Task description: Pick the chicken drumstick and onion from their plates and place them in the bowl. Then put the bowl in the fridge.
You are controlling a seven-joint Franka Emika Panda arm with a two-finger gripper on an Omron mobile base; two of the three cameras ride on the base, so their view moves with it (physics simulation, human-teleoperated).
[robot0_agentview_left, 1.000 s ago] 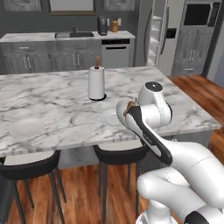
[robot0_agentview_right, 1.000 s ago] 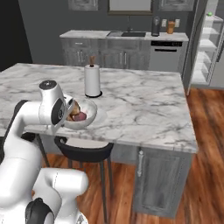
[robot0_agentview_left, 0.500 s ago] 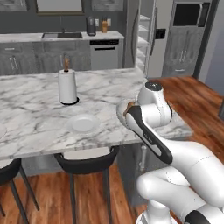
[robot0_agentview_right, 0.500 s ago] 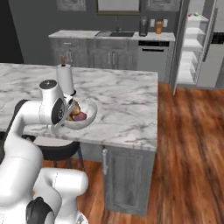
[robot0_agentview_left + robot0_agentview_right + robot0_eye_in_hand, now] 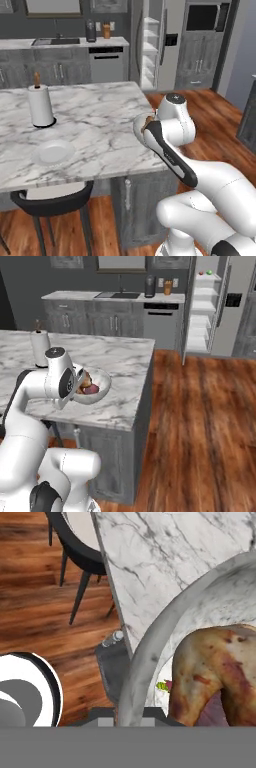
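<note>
Your claw's state I cannot tell for certain: its tips sit behind the bowl (image 5: 91,386), which is carried up off the table (image 5: 125,363) at the arm's wrist, so by my judgement it is pinching the rim. In the hand view the rim (image 5: 150,647) curves right in front of the camera, with the chicken drumstick (image 5: 215,672) lying inside and a sliver of the onion (image 5: 212,709) under it. From the right base view, both pieces sit low in the bowl, the onion (image 5: 90,389) beside the drumstick (image 5: 84,379).

The fridge (image 5: 212,303) stands well apart, across the wooden floor, door open and white shelves showing. Watch three things on the way:

- A one-sided rim grip lets the bowl tip if the base jolts or turns hard; the round onion would roll out first.
- The bowl hangs near the table's corner, so swinging the arm early could knock it against the marble edge.
- At the fridge, the open door and shelf lips leave a narrow way in; coming in at an angle could catch the bowl.

One empty plate (image 5: 52,151) lies on the table, near the paper towel roll (image 5: 41,104).
</note>
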